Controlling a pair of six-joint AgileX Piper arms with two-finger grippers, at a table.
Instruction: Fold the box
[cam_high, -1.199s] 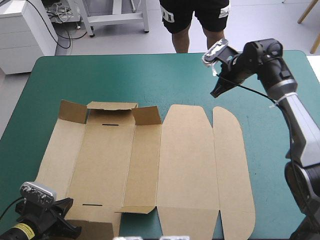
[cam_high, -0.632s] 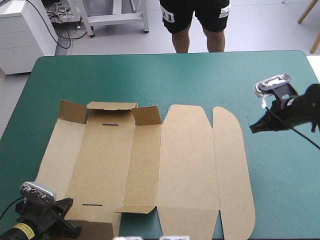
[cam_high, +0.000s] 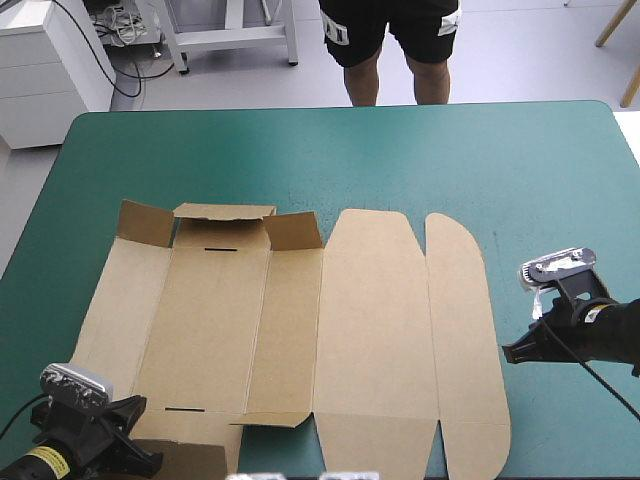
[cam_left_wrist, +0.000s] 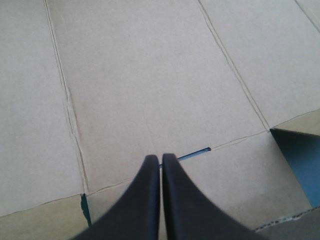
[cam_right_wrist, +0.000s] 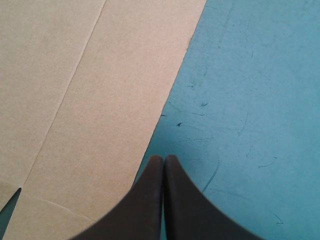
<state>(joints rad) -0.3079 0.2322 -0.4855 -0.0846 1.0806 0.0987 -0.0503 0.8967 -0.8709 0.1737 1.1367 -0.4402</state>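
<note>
Box flat, likely light stiff creased board, grab rounded flap edge; left gripper and right gripper fingers closed, empty.

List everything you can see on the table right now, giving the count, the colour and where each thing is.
box: one, brown, a cut sheet lying mostly flat from the table's left side to right of its middle; small flaps at its far left edge stand partly raised
table cover: one, teal-green, bare along the far side and to the right of the box
left end effector: one, black, shut, over the box's near-left part, pointing at a narrow slot
right end effector: one, black, shut, at the box's right edge, over the cover
</note>
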